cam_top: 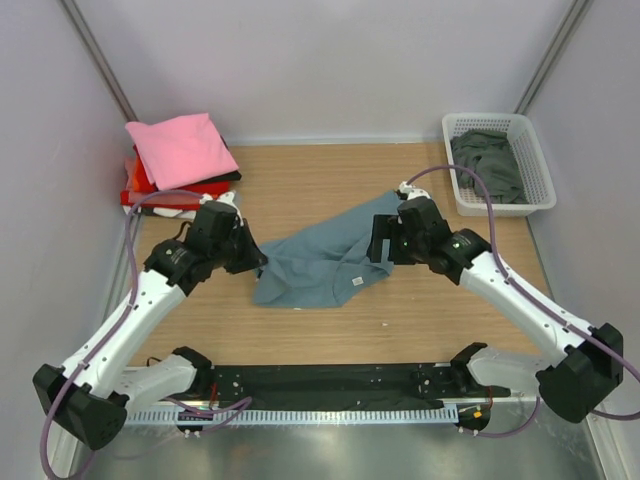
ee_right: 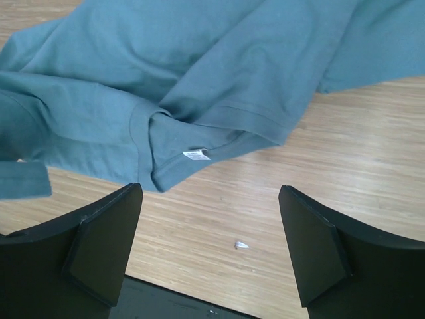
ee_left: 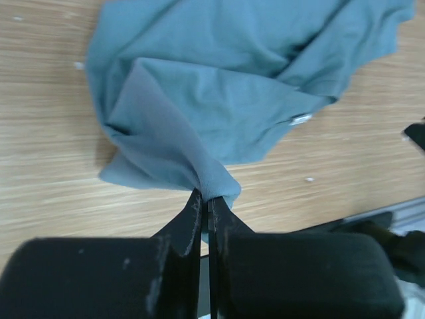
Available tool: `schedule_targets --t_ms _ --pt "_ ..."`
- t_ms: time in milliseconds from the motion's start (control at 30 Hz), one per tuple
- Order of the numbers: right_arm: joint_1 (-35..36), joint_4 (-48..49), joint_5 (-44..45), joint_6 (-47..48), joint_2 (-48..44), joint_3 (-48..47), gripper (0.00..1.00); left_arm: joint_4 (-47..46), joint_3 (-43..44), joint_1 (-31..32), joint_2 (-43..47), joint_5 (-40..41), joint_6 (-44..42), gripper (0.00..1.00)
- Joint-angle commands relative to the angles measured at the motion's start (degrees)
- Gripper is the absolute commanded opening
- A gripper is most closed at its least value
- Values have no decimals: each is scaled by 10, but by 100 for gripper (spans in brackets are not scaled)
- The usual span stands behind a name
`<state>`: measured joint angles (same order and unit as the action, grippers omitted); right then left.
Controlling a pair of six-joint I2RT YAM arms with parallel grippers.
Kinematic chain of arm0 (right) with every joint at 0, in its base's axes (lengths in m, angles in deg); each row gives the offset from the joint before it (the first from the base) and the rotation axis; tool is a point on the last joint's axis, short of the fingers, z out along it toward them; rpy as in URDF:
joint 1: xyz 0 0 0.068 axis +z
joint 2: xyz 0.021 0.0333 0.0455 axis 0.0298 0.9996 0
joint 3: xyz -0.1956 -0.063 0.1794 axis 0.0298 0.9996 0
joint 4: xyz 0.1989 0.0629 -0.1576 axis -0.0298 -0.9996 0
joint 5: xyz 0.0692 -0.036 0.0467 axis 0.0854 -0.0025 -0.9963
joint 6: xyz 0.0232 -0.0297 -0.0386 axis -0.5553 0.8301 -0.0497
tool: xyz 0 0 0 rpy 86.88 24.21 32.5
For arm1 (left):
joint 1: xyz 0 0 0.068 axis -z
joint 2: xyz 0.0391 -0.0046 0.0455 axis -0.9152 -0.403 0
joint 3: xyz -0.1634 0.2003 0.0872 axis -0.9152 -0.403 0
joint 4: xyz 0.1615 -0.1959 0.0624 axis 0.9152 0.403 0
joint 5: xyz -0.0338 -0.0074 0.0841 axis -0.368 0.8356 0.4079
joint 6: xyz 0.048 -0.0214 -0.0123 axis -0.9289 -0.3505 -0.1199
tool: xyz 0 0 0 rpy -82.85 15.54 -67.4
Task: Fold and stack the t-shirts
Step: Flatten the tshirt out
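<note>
The limp, light slate-blue cloth t-shirt (cam_top: 325, 258) lies crumpled mid-way across the tabletop (cam_top: 420, 310). Left pincer (ee_left: 206, 199) clamps its bunched edge; right pincer (ee_right: 209, 193) hangs wide open near the collar (ee_right: 143, 143). Likely to drape and sag: pinch hems or shoulder seams.

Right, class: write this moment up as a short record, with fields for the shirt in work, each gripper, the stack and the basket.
shirt in work: slate-blue t-shirt, crumpled on the table
left gripper: shut on a fold of it
right gripper: open, empty, beside the collar
stack: pink t-shirt on top, red t-shirt beneath
basket: white basket holding a dark grey-green t-shirt
</note>
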<state>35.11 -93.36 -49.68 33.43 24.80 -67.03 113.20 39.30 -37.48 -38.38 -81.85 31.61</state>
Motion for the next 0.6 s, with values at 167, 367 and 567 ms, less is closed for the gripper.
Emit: schedule_targets --t_ms 167,367,567 --pt "0 -106 153 10 -119 -37 92 -155 65 103 -98 -26 155 0" --pt "0 -171 226 4 -184 -84 95 -286 139 227 -214 34 217 0" --pt "0 -201 229 -1 -231 -102 96 -346 260 256 -360 -8 193 1"
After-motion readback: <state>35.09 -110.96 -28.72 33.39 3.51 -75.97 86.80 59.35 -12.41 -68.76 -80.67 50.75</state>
